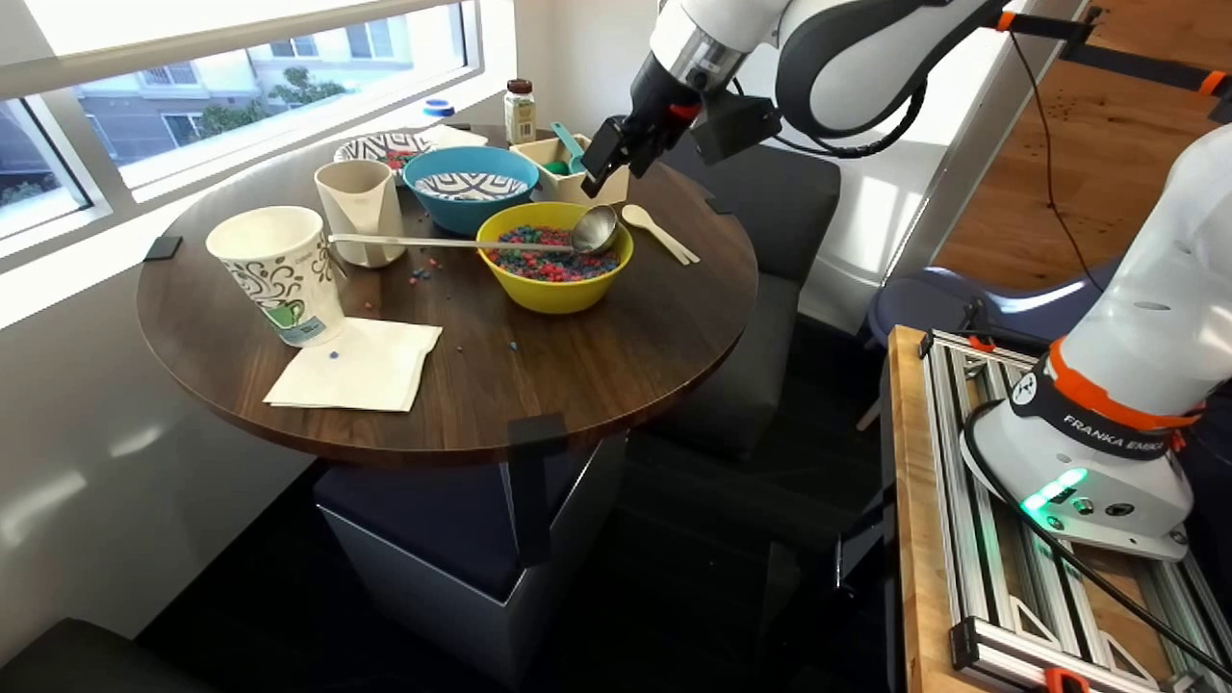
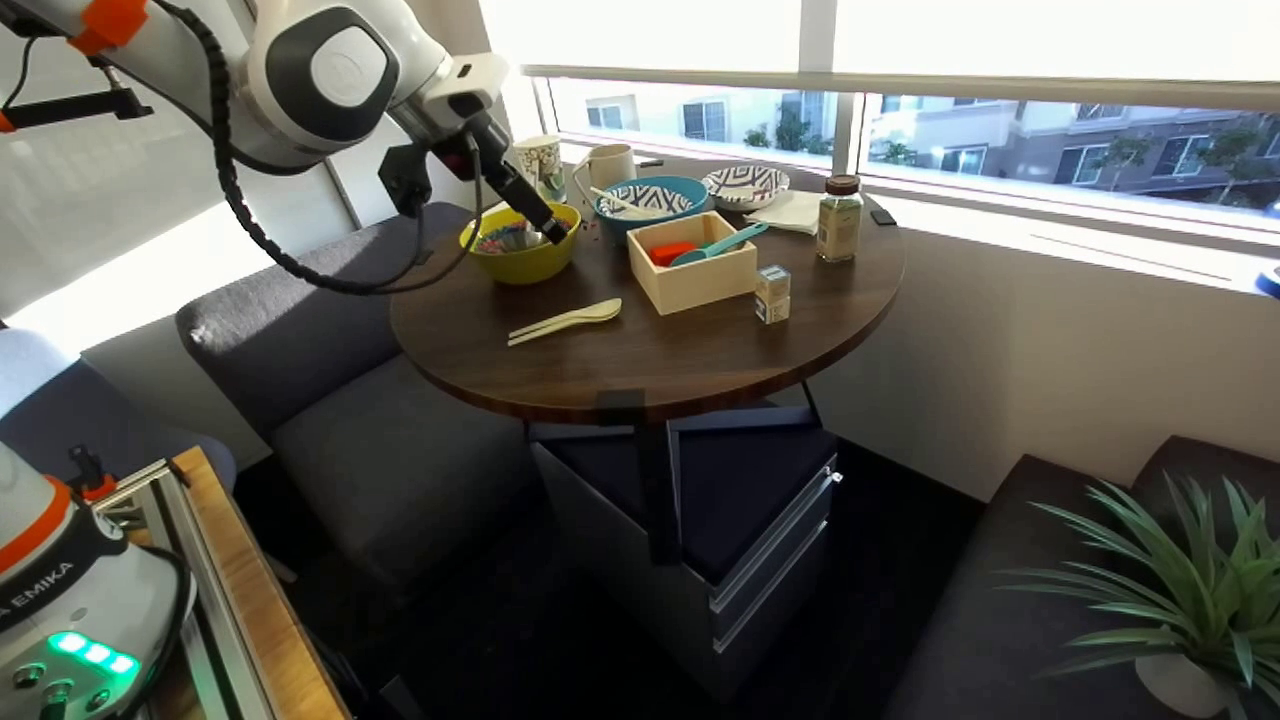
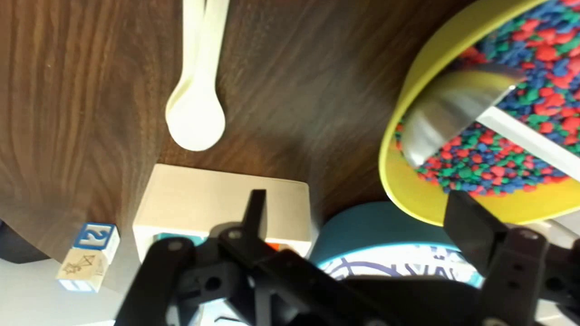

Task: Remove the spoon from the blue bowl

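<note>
White arm [image 2: 325,80] in from the far left, slanting down toward four o'clock, and at its end the hand [image 3: 360,208], hanging over the table [image 2: 690,358], fingers spread wide apart in the wrist view! Behind its tips, in an exterior view, sits the yellow bowl [image 2: 525,265], loaded with little red, blue and green pieces [image 3: 476,158], a metal ladle [image 1: 595,229] leaning in there too.

Just past twelve o'clock from that bowl, a paper cup [image 2: 545,162]; at five o'clock, two pale utensils [image 3: 195,118], overlapping on the wood, the top one spoon-shaped. On to the beige pitcher [image 2: 612,163], and now the blue bowl [image 1: 460,214], between two and three o'clock from the yellow one. There, slanting across its patterned inside, lies a slim pale utensil [image 2: 626,203], seemingly the spoon, one end at the rim toward ten o'clock, the other too small to make out.

At five o'clock from the blue bowl, a pale box [image 2: 703,288] with a teal scoop [image 2: 735,240] resting in it; at nearly three, a patterned dish [image 2: 742,188]. Two little blocks [image 2: 772,293] stand stacked at four o'clock from the box, then a napkin [image 2: 795,212], a brown-capped jar [image 2: 839,222] and, way out right, a potted plant [image 2: 1190,610].
</note>
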`<state>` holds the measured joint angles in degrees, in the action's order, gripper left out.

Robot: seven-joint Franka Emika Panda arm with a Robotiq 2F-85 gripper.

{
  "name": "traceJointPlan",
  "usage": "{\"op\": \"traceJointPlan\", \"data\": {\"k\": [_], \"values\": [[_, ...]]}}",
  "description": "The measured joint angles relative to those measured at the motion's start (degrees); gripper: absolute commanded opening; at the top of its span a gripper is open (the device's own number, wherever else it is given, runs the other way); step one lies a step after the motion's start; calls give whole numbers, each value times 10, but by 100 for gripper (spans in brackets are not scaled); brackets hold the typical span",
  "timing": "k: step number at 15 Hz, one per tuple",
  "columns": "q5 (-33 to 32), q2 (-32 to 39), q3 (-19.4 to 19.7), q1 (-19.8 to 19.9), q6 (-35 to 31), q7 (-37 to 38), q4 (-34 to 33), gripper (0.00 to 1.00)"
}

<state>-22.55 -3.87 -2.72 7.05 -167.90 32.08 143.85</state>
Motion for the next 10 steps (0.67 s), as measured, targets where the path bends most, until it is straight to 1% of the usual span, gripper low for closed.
{"op": "traceJointPlan", "data": {"k": [2, 3, 7, 10], "values": [[83, -31, 3, -18, 41, -86, -14, 100], [110, -53, 6, -22, 73, -121, -24, 100], [149, -140, 26, -24, 213, -218, -72, 100], [167, -181, 44, -23, 263, -251, -97, 100]]}}
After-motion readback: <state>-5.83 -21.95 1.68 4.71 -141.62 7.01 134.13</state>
